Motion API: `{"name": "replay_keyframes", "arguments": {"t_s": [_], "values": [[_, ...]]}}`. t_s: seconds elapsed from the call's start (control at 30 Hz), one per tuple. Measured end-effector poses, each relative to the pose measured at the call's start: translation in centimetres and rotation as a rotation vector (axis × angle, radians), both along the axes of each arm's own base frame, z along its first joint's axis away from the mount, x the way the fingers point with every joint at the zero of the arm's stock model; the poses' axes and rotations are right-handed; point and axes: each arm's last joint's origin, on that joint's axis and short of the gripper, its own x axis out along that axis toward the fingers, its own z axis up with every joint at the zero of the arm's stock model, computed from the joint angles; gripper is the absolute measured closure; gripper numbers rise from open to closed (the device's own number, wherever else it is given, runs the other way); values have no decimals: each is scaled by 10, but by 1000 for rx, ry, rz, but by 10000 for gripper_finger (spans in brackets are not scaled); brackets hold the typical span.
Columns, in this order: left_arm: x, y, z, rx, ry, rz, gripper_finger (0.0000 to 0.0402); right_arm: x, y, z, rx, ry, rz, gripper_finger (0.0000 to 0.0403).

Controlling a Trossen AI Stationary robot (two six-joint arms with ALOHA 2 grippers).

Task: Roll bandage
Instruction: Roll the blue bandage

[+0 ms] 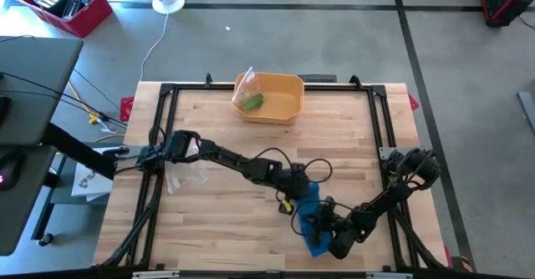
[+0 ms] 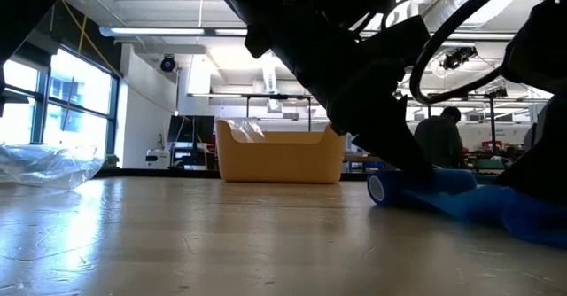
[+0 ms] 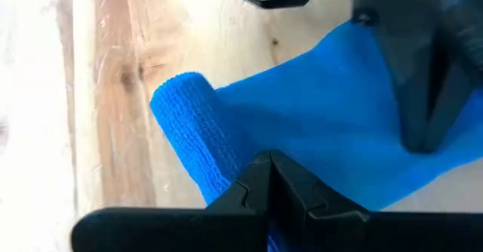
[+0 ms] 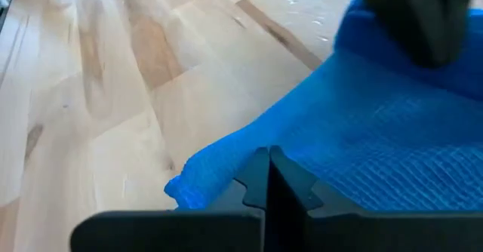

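Observation:
A blue bandage [image 1: 313,210] lies on the wooden table near its front edge. One end is rolled up [image 3: 189,124], and the rest is a flat strip [image 3: 324,124]. The roll [image 2: 386,190] rests on the table in the low view. My left gripper [image 3: 268,184] is shut at the rolled end [image 1: 305,191]. My right gripper [image 4: 268,184] is shut at the strip's other end [image 1: 322,237]. In the left wrist view the right gripper's dark fingers [image 3: 423,93] stand on the flat strip. My left gripper presses its shut fingers on the rolled end [image 3: 219,161] from above, at the seam between roll and flat strip. The roll lies on the table. My right gripper presses its shut fingers on the flat strip near its free end [image 4: 226,161], slanting down. The strip lies on the table.
A yellow bin [image 1: 288,83] with a bagged green thing [image 1: 251,101] stands at the table's far edge and shows in the low view [image 2: 279,159]. A clear plastic bag [image 1: 185,175] lies at the left. A black frame [image 1: 384,120] borders the table.

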Motion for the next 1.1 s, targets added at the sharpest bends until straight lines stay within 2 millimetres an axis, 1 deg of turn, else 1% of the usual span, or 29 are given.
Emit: {"name": "replay_keyframes", "arguments": {"t_s": [0.13,0.3,0.5,0.63,0.73,0.93,1.1], "values": [[-2,14,-2,16,46,23,401,-3,3,0,21,33,36,403],[-3,28,-3,25,75,57,401,-12,13,-1,69,47,68,403],[-3,39,-3,49,78,59,401,-24,23,-1,111,46,92,403],[-5,44,-9,80,107,89,401,-25,25,-1,108,43,98,403],[-5,43,-8,82,107,87,401,-20,22,0,89,25,83,403],[-5,43,-8,88,106,81,401,-4,20,6,33,38,109,403],[-8,32,10,90,77,62,401,4,18,10,-8,32,84,403]]}}
